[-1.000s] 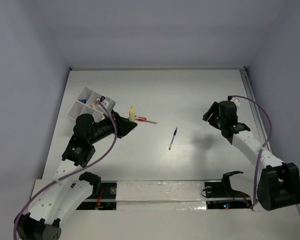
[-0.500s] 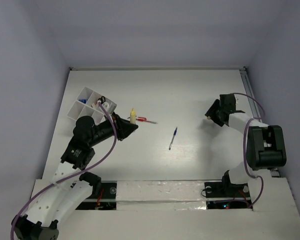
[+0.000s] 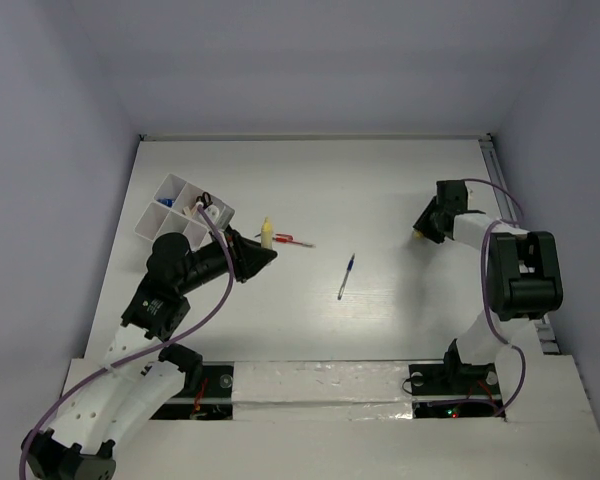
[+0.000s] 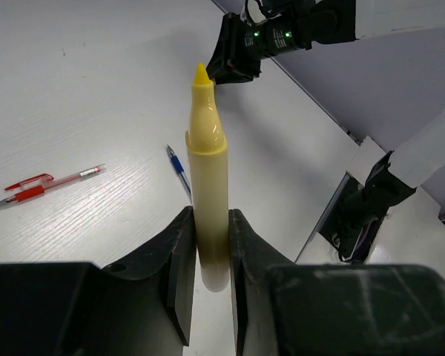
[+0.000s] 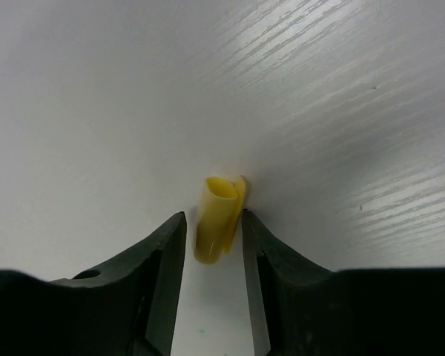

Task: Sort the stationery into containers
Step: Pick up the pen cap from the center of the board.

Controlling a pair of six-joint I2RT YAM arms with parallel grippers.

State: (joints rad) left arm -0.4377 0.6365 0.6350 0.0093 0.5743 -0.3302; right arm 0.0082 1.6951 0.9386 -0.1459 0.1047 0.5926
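Observation:
My left gripper (image 4: pixel 210 222) is shut on a pale yellow marker (image 4: pixel 208 148), uncapped, its tip pointing away from me; from above the marker (image 3: pixel 266 232) sticks out just right of the white organiser box (image 3: pixel 145 222). A thin red pen (image 3: pixel 292 240) and a blue pen (image 3: pixel 346 276) lie on the table. My right gripper (image 5: pixel 213 222) is low over the table at the right, its jaws close on either side of a small yellow cap (image 5: pixel 216 215) that lies flat. A thin gap shows at the left jaw.
The organiser holds a blue item and some white and red items in its compartments. The right wall and a rail (image 3: pixel 500 180) run close behind the right gripper (image 3: pixel 427 226). White table (image 3: pixel 360 190) lies between the arms.
The right arm has folded back and dropped to the table at the right, and its jaws have narrowed around the yellow cap. The left arm and marker have barely moved.

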